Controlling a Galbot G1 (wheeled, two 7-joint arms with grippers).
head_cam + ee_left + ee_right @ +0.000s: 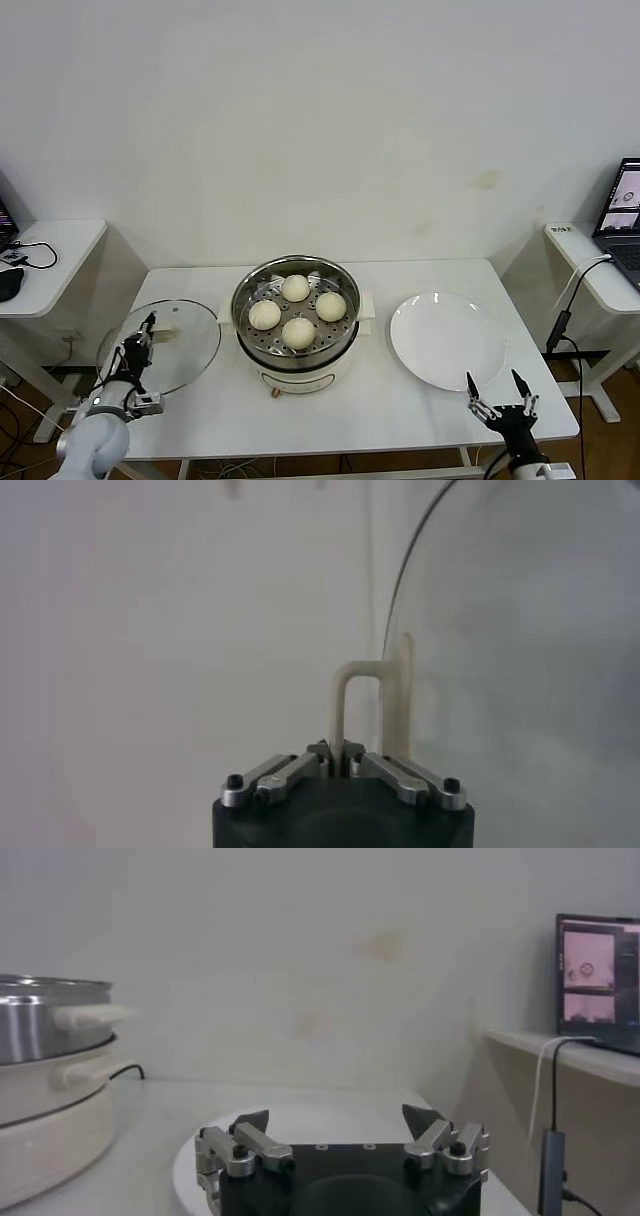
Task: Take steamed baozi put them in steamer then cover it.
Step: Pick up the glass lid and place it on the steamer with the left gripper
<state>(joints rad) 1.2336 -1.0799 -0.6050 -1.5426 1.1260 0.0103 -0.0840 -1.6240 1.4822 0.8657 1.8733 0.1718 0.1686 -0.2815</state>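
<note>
White table [400, 410] holds everything. Steamer [296, 345] at centre, four baozi [298, 331] on perforated tray inside. Cover [190, 340] left of steamer, lying flat on tabletop. White plate [440, 345] right of steamer. Left gripper [141, 335] clamped on cover's beige handle [360, 705]. Right gripper [500, 395] fingers apart at table's near right edge, just beside plate.

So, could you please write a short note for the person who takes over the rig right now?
Left hand: shut on the cover's beige handle, on the table left of the steamer.
Right hand: open, empty, near the front edge of the white plate.
Done: all four baozi lie in the steamer.
Left: lift the cover and set it on the steamer.
</note>
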